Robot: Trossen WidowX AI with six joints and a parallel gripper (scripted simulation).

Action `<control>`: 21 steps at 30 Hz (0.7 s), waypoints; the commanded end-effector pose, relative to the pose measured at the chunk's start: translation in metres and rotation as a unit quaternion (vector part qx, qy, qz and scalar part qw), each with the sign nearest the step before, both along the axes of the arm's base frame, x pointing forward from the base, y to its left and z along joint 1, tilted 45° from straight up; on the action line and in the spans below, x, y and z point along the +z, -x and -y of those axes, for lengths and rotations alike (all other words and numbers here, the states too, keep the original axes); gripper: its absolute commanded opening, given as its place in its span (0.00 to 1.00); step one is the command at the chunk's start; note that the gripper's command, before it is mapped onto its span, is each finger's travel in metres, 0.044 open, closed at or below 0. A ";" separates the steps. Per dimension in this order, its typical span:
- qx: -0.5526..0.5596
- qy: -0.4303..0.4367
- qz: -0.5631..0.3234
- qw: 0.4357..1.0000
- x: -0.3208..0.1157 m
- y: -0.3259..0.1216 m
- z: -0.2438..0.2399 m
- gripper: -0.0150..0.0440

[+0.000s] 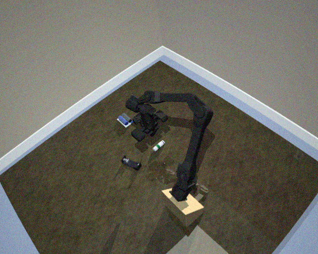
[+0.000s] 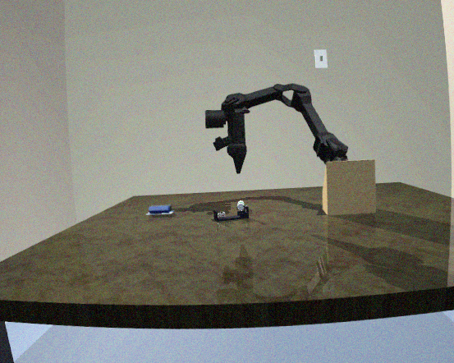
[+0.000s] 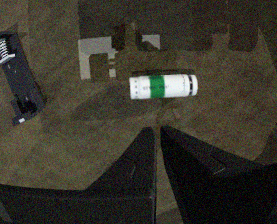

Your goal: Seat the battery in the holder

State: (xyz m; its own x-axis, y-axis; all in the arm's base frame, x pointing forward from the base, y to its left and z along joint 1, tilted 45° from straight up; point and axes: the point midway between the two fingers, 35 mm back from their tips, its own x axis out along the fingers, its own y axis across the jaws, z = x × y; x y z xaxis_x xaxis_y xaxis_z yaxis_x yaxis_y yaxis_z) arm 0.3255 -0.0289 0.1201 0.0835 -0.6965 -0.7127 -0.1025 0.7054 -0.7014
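The white battery with a green band lies on its side on the table, outside the holder. In the wrist view its black-ringed end points right. The black holder stands empty, left of the battery in the wrist view, with its coil spring at the upper end and the lip end lower down. My gripper hangs well above the table, fingers down. Its fingertips are almost together, with a thin gap and nothing between them.
A blue and grey object on a white base lies beyond the gripper, away from the arm's base. The arm is mounted on a wooden block. Pale walls border the tabletop in the top view.
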 end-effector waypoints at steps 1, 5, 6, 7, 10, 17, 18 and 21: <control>0.037 0.004 -0.037 0.999 -0.003 -0.001 0.005 0.39; 0.154 0.017 -0.153 0.976 -0.010 -0.003 0.019 0.57; 0.182 0.020 -0.181 0.966 -0.012 -0.004 0.023 0.61; 0.211 0.023 -0.209 0.955 -0.014 -0.004 0.026 0.65; 0.294 0.032 -0.291 0.910 -0.019 -0.005 0.037 0.66; 0.467 0.052 -0.462 0.752 -0.031 -0.006 0.062 0.66; 0.485 0.055 -0.480 0.729 -0.032 -0.006 0.065 0.66; 0.499 0.056 -0.494 0.710 -0.033 -0.006 0.067 0.66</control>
